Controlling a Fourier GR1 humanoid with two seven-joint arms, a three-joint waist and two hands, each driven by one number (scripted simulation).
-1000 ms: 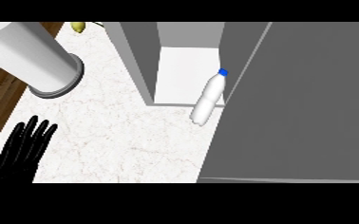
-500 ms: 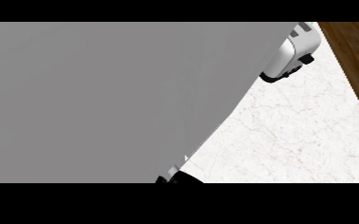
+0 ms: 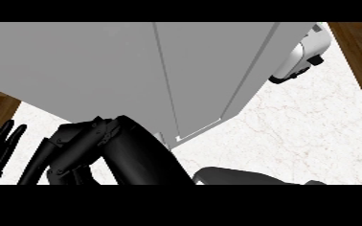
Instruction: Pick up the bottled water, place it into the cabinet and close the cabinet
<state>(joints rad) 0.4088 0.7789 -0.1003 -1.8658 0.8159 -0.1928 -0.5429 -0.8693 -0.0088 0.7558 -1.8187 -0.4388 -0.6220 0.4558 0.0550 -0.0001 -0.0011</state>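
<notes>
Because the bottled water shows nowhere in the head view, it cannot be confirmed to be inside the cabinet (image 3: 106, 67); the cabinet's grey panels fill the upper part of the view and would hide anything behind them.

**Hazards**
- A vertical seam runs down the cabinet front, and a thin bright line marks its lower corner. Whether the door is fully seated cannot be told. If a gap remains, the closing step is likely incomplete.
- The right hand (image 3: 84, 153) lies just below the cabinet's lower edge, touching it or close to it; which one cannot be told. Whether this hand is open or closed cannot be told either: it reads as one dark mass. Withdrawing it along the door edge could catch the edge and pull the door outward.
- If the bottle stands near the cabinet's front, a hard push on the door could tip it.

**Surroundings**
- The left hand (image 3: 10, 139) rests below and left of the cabinet, open, fingers up.
- A white and black appliance (image 3: 304, 57) stands just right of the cabinet, well clear of the hands.
- The marble counter (image 3: 297, 124) extends below and right of the cabinet.
</notes>
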